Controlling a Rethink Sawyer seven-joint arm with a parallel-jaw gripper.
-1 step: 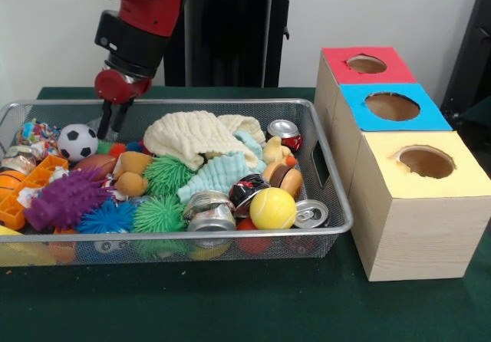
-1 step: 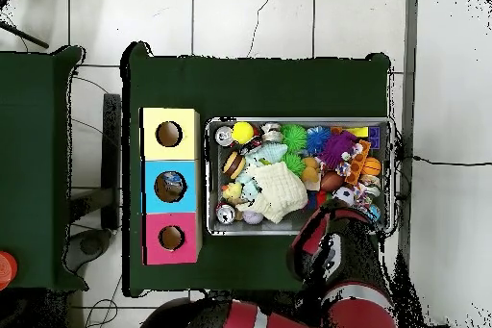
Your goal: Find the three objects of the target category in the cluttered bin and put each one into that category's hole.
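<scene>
Wire-mesh bin (image 1: 326,175) w/ mixed clutter: spiky rubber balls (image 1: 159,213), crushed metal cans (image 1: 211,213), a smooth yellow ball (image 1: 272,208), a ribbed cream cloth (image 1: 192,136), and a small soccer ball (image 1: 77,142). Wooden box (image 1: 414,212) beside bin has round holes in red, blue & yellow tops. Arm angles down over bin's far left corner; gripper (image 1: 110,126) pts down just beside the soccer ball, fingers wide open, holding nothing.

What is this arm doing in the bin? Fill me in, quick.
The Sawyer arm has its gripper lowered into the far corner of the wire bin, just beside the small soccer ball. Its fingers are wide open and hold nothing. The bin is full of clutter: crushed cans, spiky rubber balls, a cream cloth, a yellow tennis ball. Beside it stands the wooden box with red, blue and yellow holes. From overhead, something already lies in the blue hole.
</scene>
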